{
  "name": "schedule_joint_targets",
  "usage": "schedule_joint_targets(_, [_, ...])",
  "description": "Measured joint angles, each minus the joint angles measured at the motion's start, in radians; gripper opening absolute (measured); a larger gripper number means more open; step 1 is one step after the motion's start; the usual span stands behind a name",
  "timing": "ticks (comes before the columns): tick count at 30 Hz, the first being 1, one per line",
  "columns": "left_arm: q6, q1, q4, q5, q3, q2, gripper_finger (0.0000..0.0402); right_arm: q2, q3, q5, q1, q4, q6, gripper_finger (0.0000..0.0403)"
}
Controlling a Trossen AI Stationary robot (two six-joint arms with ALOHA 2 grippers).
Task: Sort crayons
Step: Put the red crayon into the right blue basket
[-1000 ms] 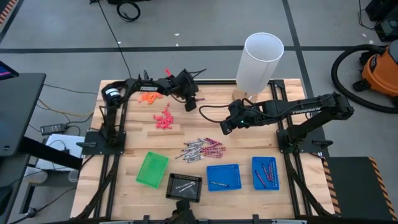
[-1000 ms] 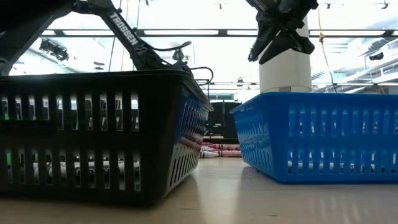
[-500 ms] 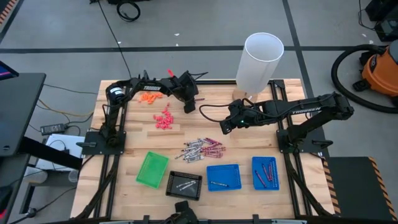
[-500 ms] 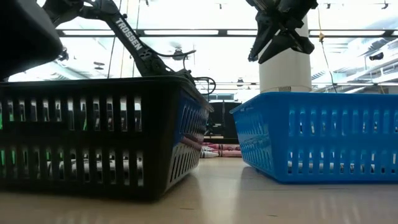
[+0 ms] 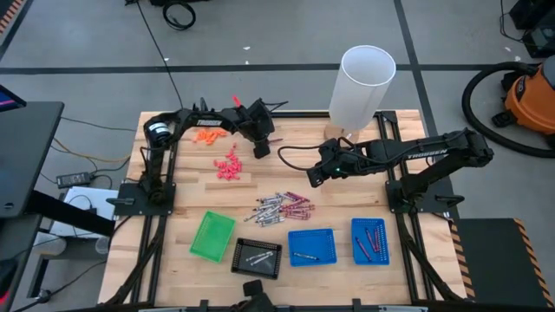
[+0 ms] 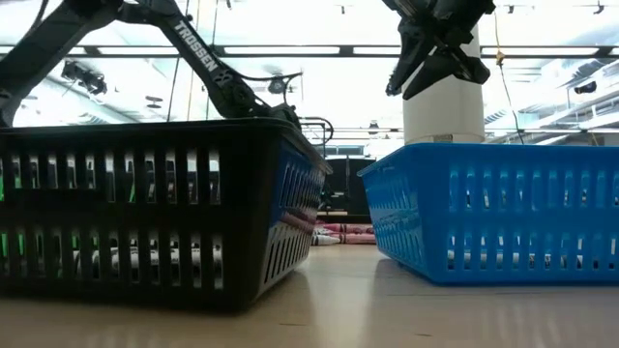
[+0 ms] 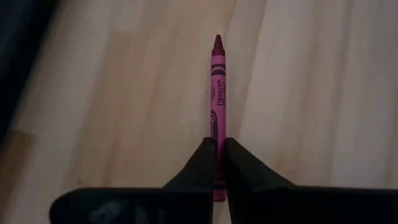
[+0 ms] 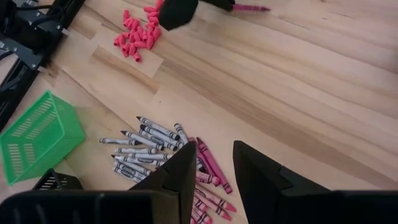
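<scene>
A maroon crayon (image 7: pixel 217 81) sticks out from between the fingers of my left gripper (image 7: pixel 217 146), which is shut on it over the far middle of the table (image 5: pixel 262 143). The other crayons, grey-white and maroon, lie in a loose pile (image 5: pixel 283 208) on the wood at the table's middle. My right gripper (image 8: pixel 214 168) hangs open above the table, just beyond the pile (image 8: pixel 161 152), with nothing between its fingers. In the low view it shows high up (image 6: pixel 435 58). My left gripper pinches the maroon crayon between its two fingertips, on the wrapper toward the blunt end (image 7: pixel 217 132). The fingers lie along the crayon, and its pointed tip (image 7: pixel 217 40) sticks straight out ahead of them. Whether the crayon rests on the wood, I cannot tell.
Four small trays stand along the near edge: green (image 5: pixel 212 236), black (image 5: pixel 257 258) and two blue ones (image 5: pixel 312 246) (image 5: pixel 370 240). Pink bits (image 5: pixel 228 165) and orange bits (image 5: pixel 206 135) lie at the far left. A tall white cylinder (image 5: pixel 364 82) stands at the far edge.
My left gripper has shut at the far middle of the table and has shifted slightly toward the near edge. The left arm has swung in the low view. My right gripper has kept still.
</scene>
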Motion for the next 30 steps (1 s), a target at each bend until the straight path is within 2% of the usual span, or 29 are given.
schedule_joint_targets(7, [-0.050, -0.042, -0.043, 0.004, 0.003, -0.133, 0.0013, -0.009, 0.008, -0.042, 0.000, -0.055, 0.015, 0.0114])
schedule_joint_targets(13, [-0.140, -0.132, -0.047, 0.017, 0.006, -0.223, 0.0013, -0.030, 0.071, -0.139, 0.001, -0.229, -0.004, 0.0114])
schedule_joint_targets(15, [-0.188, -0.170, -0.052, 0.031, 0.004, -0.241, 0.0013, -0.046, 0.072, -0.092, 0.024, -0.220, -0.018, 0.0114])
schedule_joint_targets(18, [-0.261, -0.224, -0.039, 0.067, 0.005, -0.262, 0.0012, -0.071, 0.062, 0.100, 0.072, -0.165, -0.023, 0.0114])
schedule_joint_targets(20, [-0.312, -0.256, -0.020, 0.067, 0.005, -0.271, 0.0012, -0.090, 0.045, 0.182, 0.084, -0.132, -0.022, 0.0114])
schedule_joint_targets(24, [-0.416, -0.317, 0.058, 0.067, 0.005, -0.292, 0.0012, -0.128, -0.009, 0.207, 0.083, 0.058, -0.065, 0.0116])
schedule_joint_targets(30, [-0.588, -0.373, 0.222, 0.026, 0.005, -0.318, 0.0012, -0.189, -0.017, 0.219, 0.095, 0.180, -0.113, 0.0137])
